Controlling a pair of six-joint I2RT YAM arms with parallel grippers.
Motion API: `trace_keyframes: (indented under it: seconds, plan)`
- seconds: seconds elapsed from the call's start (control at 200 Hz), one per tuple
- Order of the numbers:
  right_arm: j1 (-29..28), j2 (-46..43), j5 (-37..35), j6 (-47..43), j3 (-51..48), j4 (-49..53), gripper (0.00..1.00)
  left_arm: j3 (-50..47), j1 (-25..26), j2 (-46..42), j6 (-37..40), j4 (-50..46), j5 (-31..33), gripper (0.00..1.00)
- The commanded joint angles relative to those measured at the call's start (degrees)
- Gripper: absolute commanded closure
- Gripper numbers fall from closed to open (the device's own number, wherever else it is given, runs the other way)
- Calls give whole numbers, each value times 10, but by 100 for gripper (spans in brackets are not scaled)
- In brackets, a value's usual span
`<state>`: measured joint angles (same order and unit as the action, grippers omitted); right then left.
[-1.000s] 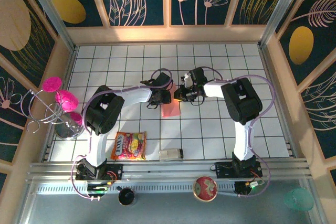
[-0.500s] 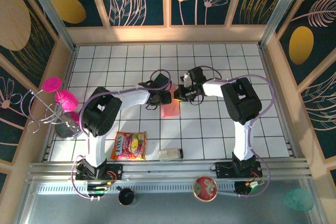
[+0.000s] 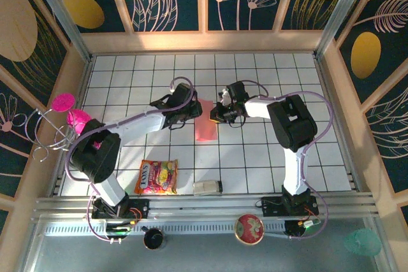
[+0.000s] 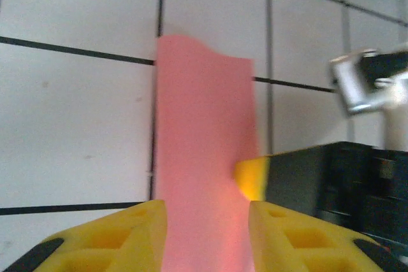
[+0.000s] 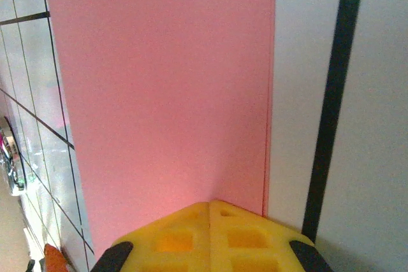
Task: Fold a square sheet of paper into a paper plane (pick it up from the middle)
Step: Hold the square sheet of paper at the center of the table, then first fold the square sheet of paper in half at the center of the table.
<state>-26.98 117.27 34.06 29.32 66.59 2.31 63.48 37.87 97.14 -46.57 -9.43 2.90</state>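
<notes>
Salmon-pink paper [image 3: 205, 125], white black-gridded table [image 3: 268, 74], yellow pincer fingers [image 4: 115, 234], orange-yellow snack packet [image 3: 157, 177]

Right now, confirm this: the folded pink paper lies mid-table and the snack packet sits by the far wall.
Wrong: the snack packet lies on the near side, in front of the pink paper, not by the far wall. The top external view shows it.

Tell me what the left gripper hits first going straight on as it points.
The square sheet of paper, a strip running ahead between the open fingers of the left gripper. Close beside that line sits the right gripper; depth is unclear, so it might clip that.
</notes>
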Motion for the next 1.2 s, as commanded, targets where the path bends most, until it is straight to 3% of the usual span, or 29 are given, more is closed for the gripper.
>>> trace_keyframes:
  seconds: [0.0,0.09,0.4,0.591,1.196]
  plan:
    - [-14,69,-118,3,-36,64,100,-23,-8,6,-3,96,-94,70]
    - [-14,73,-121,3,-36,65,100,-21,-13,35,-1,128,-124,80]
    - [-14,79,-121,1,-33,73,100,-11,-35,117,-11,152,-197,100]
    - [-15,79,-124,-4,-30,81,100,-3,-39,143,-11,160,-226,100]
    - [-14,90,-148,-18,-31,108,100,-11,-59,181,6,140,-235,100]
